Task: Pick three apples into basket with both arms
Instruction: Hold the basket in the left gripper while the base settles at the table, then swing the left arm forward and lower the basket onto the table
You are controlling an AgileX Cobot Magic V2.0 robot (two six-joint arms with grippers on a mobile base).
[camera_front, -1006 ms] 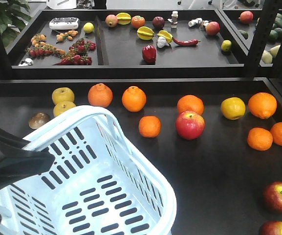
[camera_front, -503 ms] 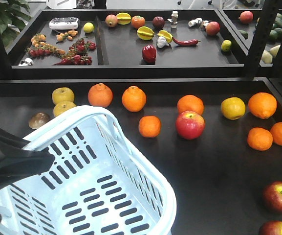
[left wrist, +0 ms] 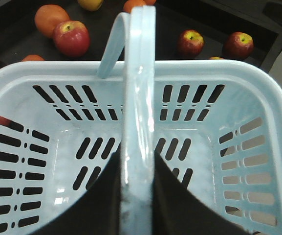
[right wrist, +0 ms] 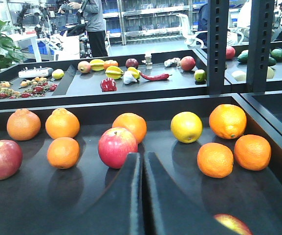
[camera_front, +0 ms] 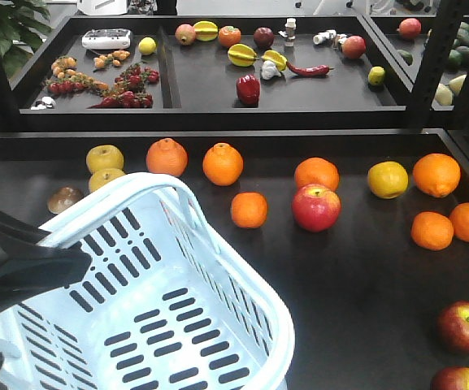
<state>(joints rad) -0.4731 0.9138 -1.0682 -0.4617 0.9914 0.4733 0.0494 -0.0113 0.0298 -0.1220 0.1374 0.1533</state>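
A: Apples [camera_front: 315, 207], four, all out on the dark tabletop [camera_front: 364, 276], none in the basket [left wrist: 219, 69]: one mid-table, one at the left behind the basket, two at the near right corner.

B: Handling?

A: Probably firm, smooth-skinned, fairly weighty. Likely to roll if nudged off-centre. Best taken across the widest part, with a broad opening and a gentle squeeze.

B: Closest to the right gripper [right wrist: 141, 159]?

A: The mid-table one, just beyond the fingertips [right wrist: 132, 166] in the right wrist view. Jaws nearly together there, only a thin slit, holding nothing. Must spread wide first.

B: And the left gripper [left wrist: 137, 161]?

A: Clamped on the basket's loop handle [left wrist: 140, 73], at the near left. Lifted or resting, impossible to tell.

B: Around that apple?

A: Oranges [camera_front: 249, 210] just left and just behind, yellow fruit [camera_front: 388, 179] farther right. Close enough to bump on the way in.
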